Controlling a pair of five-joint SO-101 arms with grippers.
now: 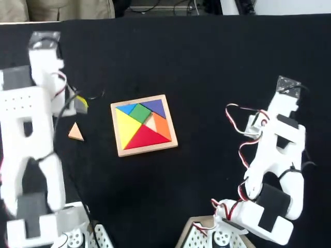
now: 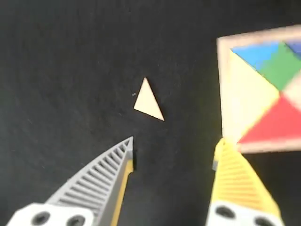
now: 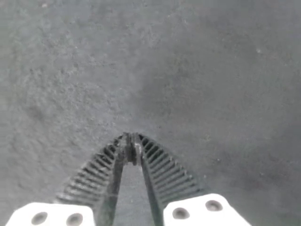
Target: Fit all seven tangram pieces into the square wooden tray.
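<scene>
Wooden tray holding six coloured pieces, pale triangle lying outside it

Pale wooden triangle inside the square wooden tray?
No, the pale wooden triangle lies on the black table, apart from the square wooden tray.

Black cloth under left gripper and right gripper. Well beyond both, past cloth's far edge: tan fabric, dark cables.

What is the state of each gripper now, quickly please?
Left gripper: open, holding nothing; the pale triangle lies loose on the table near it.
Right gripper: closed, holding nothing.
</scene>
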